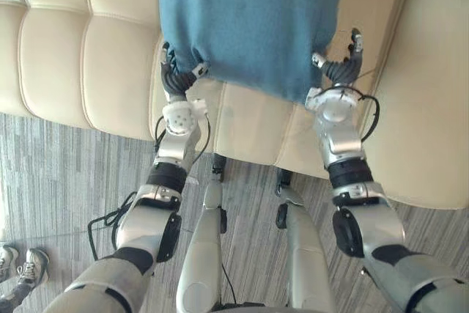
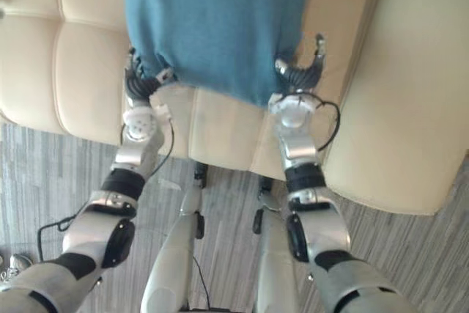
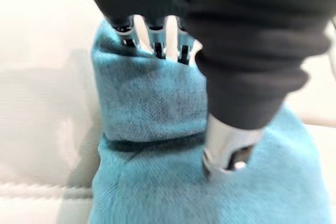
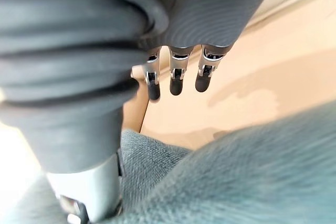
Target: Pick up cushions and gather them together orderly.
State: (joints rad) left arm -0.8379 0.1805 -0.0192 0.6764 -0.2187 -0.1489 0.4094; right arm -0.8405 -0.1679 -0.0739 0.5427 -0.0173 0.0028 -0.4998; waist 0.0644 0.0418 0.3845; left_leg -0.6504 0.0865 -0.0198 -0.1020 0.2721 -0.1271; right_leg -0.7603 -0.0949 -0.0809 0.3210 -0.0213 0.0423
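Observation:
A teal cushion (image 1: 249, 20) lies on the seat of a cream sofa (image 1: 88, 56), its near edge towards me. My left hand (image 1: 176, 78) is at the cushion's near left corner. In the left wrist view its fingers (image 3: 152, 32) dig into the teal cloth (image 3: 152, 98) and its thumb (image 3: 226, 145) presses on the other side, pinching the corner. My right hand (image 1: 338, 71) is at the near right corner. Its fingers (image 4: 176, 80) stand straight above the sofa seat, off the cushion (image 4: 252, 171), and the thumb rests against the corner.
The sofa's padded armrest (image 1: 432, 108) rises on the right, close to my right hand. Grey striped carpet (image 1: 66, 174) lies in front of the sofa. A person's shoes (image 1: 22, 269) show at the lower left.

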